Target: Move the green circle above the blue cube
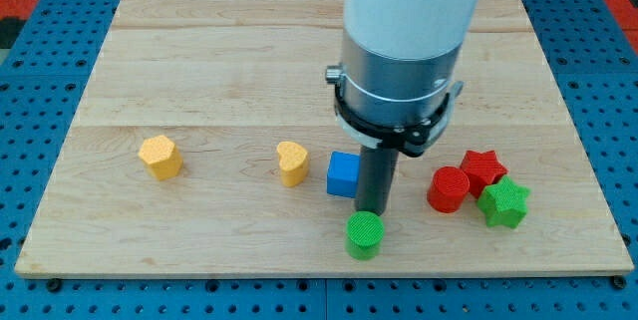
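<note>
A: How is the arm [409, 41] standing?

B: It is hanging straight down from the top centre, its rod ending at my tip [372, 209]. No jaws here; the bare tip is just behind the green circle [364, 233], just right of the blue cube [343, 174].

A: And the surface?

B: A wooden board [199, 71] is lying on blue pegboard [40, 1]. Two yellow blocks [159, 157] [291, 162] are sitting left; a red cylinder [449, 188], red star [483, 167] and green star [504, 202] are clustering right.
</note>
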Action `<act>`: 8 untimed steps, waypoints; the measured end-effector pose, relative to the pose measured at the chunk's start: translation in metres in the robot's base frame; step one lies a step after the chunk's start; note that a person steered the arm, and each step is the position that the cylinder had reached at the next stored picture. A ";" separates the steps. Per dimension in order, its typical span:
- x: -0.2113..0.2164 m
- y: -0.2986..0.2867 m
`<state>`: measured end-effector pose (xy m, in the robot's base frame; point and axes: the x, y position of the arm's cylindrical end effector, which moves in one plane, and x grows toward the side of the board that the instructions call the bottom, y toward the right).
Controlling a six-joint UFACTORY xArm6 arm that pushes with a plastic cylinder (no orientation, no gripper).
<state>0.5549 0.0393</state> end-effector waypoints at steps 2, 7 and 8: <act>-0.017 -0.017; 0.052 0.063; 0.064 0.044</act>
<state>0.6186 0.0833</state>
